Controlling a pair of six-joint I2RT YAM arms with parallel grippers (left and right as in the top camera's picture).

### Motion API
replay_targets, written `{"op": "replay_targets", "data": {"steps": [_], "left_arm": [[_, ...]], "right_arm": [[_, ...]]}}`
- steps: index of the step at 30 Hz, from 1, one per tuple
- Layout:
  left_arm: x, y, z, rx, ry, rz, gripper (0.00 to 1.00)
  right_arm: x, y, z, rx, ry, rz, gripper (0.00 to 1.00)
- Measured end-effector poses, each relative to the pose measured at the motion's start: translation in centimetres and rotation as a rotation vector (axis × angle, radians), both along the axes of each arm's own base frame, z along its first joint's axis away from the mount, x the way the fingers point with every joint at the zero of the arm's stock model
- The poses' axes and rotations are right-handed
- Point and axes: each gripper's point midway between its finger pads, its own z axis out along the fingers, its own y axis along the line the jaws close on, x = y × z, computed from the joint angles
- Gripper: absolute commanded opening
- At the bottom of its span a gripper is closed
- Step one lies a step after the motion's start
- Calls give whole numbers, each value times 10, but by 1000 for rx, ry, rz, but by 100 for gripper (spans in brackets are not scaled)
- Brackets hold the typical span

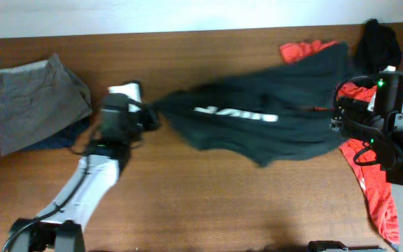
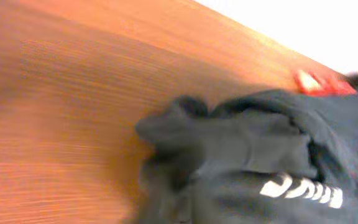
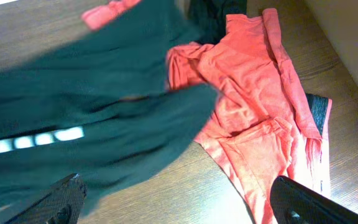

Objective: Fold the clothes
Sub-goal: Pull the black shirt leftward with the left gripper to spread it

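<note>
Our left tool (image 1: 150,116) sits right at one end of the dark shirt (image 1: 257,115). The cloth bunches to a point just in front of it. The tool is clenched. We think it may be holding on to the cloth.

Our right tool (image 3: 176,186) is spread wide and pinches nothing. The other end of the dark shirt lies just in front of it. The shirt is stretched out on the counter (image 1: 208,203) between our two tools, with its white letters (image 1: 235,113) facing up. It is crumpled and has no fold in it yet.

A red garment (image 3: 253,106) lies right beside the right tool, and part of it is under the shirt. We think it could get dragged along when the shirt is pulled or folded. A black garment (image 1: 378,42) sits in a heap a bit further off to the side of that tool.

Off to the left of the left tool, grey shorts (image 1: 30,101) lie folded on top of a blue piece (image 1: 58,140). So we think that pile is done. The dark shirt, the red garment and the black garment are not folded yet.
</note>
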Motion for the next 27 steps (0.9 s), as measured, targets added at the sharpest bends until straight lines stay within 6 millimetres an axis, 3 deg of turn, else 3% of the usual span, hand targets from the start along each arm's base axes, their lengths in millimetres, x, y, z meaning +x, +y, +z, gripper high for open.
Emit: {"op": "replay_targets", "data": {"steps": [1, 2, 3, 5, 7, 14, 21, 24, 27], "left_arm": [[2, 18, -3, 14, 12, 39, 82], [1, 32, -8, 19, 33, 70, 96], [-2, 45, -13, 23, 61, 94, 99], [-10, 55, -24, 22, 117, 109, 99], [-19, 51, -33, 11, 169, 87, 99], [-71, -11, -63, -19, 389, -111, 99], [-90, -66, -86, 5, 449, -248, 89], [-92, -77, -107, 4, 489, -252, 80], [-81, -83, -112, -13, 463, -247, 70]], "right_arm": [[0, 0, 0, 0, 0, 0, 99], [0, 0, 0, 0, 0, 0, 99], [0, 0, 0, 0, 1, 0, 99], [0, 0, 0, 0, 3, 0, 98], [-1, 0, -1, 0, 3, 0, 99], [-1, 0, -1, 1, 4, 0, 99], [-1, 0, -1, 1, 4, -1, 99], [-1, 0, -1, 1, 8, 0, 99], [-2, 0, -2, 1, 12, 0, 99]]}}
